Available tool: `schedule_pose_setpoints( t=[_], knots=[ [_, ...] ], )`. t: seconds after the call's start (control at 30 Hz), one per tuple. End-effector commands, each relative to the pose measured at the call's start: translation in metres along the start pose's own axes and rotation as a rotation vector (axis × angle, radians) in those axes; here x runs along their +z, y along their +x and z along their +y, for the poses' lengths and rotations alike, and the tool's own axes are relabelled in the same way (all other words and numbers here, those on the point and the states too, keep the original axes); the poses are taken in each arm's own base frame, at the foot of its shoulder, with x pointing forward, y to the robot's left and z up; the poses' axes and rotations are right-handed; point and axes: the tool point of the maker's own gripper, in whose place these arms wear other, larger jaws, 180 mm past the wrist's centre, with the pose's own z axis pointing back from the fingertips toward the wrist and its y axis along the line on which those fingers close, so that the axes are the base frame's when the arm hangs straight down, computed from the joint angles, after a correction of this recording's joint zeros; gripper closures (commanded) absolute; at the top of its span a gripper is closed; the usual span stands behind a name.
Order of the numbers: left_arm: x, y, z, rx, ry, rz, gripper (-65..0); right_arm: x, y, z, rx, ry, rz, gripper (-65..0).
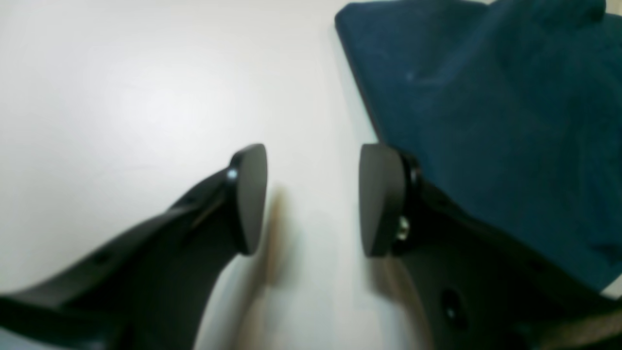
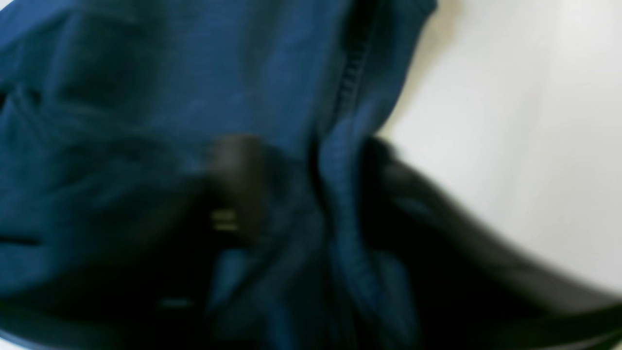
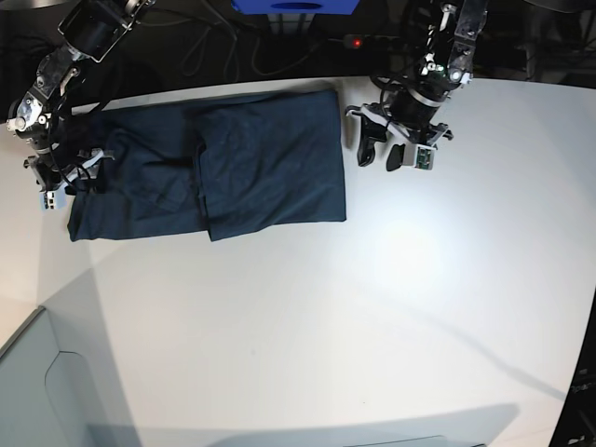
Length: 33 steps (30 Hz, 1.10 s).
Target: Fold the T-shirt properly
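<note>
The dark navy T-shirt [image 3: 261, 158] lies flat at the table's back left, its right half doubled over into a thicker panel. My left gripper [image 3: 380, 156] hovers just off the shirt's right edge. In the left wrist view it [image 1: 313, 170] is open over bare table, and the T-shirt [image 1: 486, 121] lies beyond its right finger. My right gripper [image 3: 67, 182] sits at the shirt's left end. The right wrist view is blurred: a raised fold of the T-shirt [image 2: 146, 97] runs between the right gripper's [image 2: 316, 184] two dark fingers, and I cannot tell whether they pinch it.
A white table [image 3: 372, 307] stretches out in front of and to the right of the shirt. Behind the table's back edge are a blue box [image 3: 293, 6], dark cables and a small red light [image 3: 356, 42]. A grey panel [image 3: 37, 391] stands at the front left corner.
</note>
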Motion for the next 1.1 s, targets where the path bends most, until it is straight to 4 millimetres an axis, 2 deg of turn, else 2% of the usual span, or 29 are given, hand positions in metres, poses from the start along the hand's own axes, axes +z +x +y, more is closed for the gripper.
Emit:
schedule_pose_setpoints(
  t=[0.0,0.03,0.07,0.17,0.27,0.37,0.43,0.57,0.7,0.87,1.07],
  knots=[
    [0.001,0.009,-0.002,-0.006,-0.008,-0.034,-29.6,0.005,-0.004,-0.007,0.03,-0.014,0.026,-13.6],
    [0.001,0.009,-0.002,-0.006,-0.008,-0.034,-29.6,0.005,-0.004,-0.007,0.03,-0.014,0.026,-4.6],
    [0.001,0.009,-0.002,-0.006,-0.008,-0.034,-29.6,0.004,-0.005,-0.007,0.029,-0.014,0.03,0.0],
    [0.001,0.009,-0.002,-0.006,-0.008,-0.034,-29.6,0.005,-0.004,-0.006,0.029,-0.014,0.026,-2.5],
    [0.0,0.009,-0.004,0.003,-0.01,-0.036,-29.6,0.007,0.0,-0.007,0.039,-0.02,0.016,0.0],
    [-0.003,0.011,-0.011,0.029,-0.011,-0.044,-29.7,0.014,0.016,-0.006,0.07,-0.038,-0.021,-0.1],
    [-0.007,0.016,-0.015,0.034,-0.019,-0.057,-29.7,0.019,0.031,0.002,0.088,-0.046,-0.065,-0.1],
    [-0.017,0.01,-0.024,0.04,-0.043,-0.04,-29.7,0.037,0.057,0.016,0.161,-0.067,-0.139,-0.1],
    [-0.024,-0.001,-0.027,0.043,-0.052,-0.009,-29.7,0.051,0.081,0.051,0.292,-0.029,-0.193,-0.1],
    [-0.03,0.003,-0.034,0.033,-0.073,-0.013,-29.7,0.068,0.097,0.107,0.421,0.059,-0.261,-0.1],
    [-0.03,0.004,-0.034,0.034,-0.074,-0.015,-29.7,0.086,0.11,0.199,0.566,0.259,-0.35,-0.1]
  ],
)
